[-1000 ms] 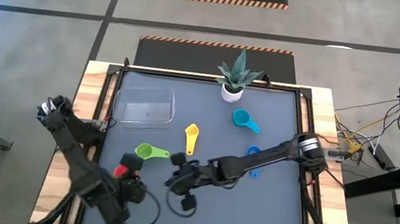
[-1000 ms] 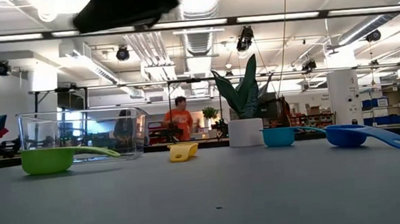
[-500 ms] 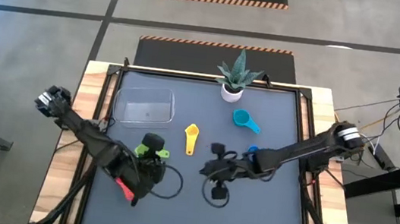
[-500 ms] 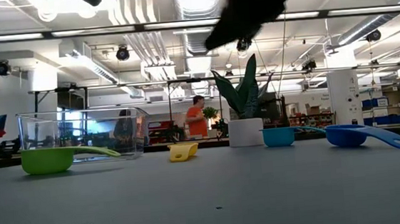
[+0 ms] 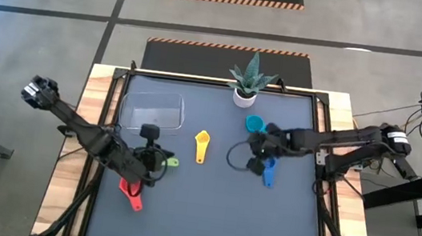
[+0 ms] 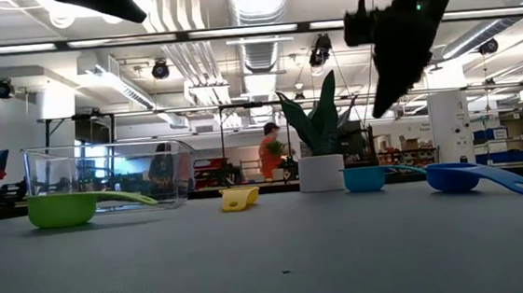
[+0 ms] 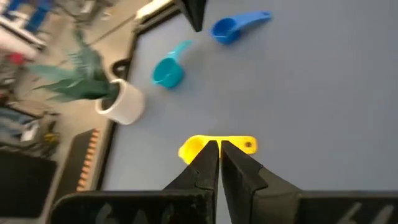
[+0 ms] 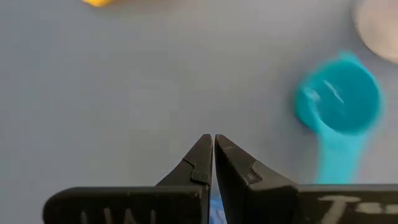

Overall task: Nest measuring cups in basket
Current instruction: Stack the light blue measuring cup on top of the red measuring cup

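Note:
The clear basket stands at the far left of the mat. The green cup, yellow cup, teal cup and blue cup lie on the mat. The red cup lies nearer the front. No purple or orange cup shows. My left gripper hovers over the green cup, shut and empty, and points toward the yellow cup. My right gripper hangs above the mat between the teal cup and the blue cup, shut and empty.
A small white pot with a spiky plant stands at the far edge, just behind the teal cup. A black cable loop hangs by my right gripper. People move in the room beyond the table.
My left gripper has gone from near the front edge toward the far side and now hovers over the green cup. My right gripper has gone from the table's near middle toward the right and far side, to between the teal and blue cups. The cups have stayed put.

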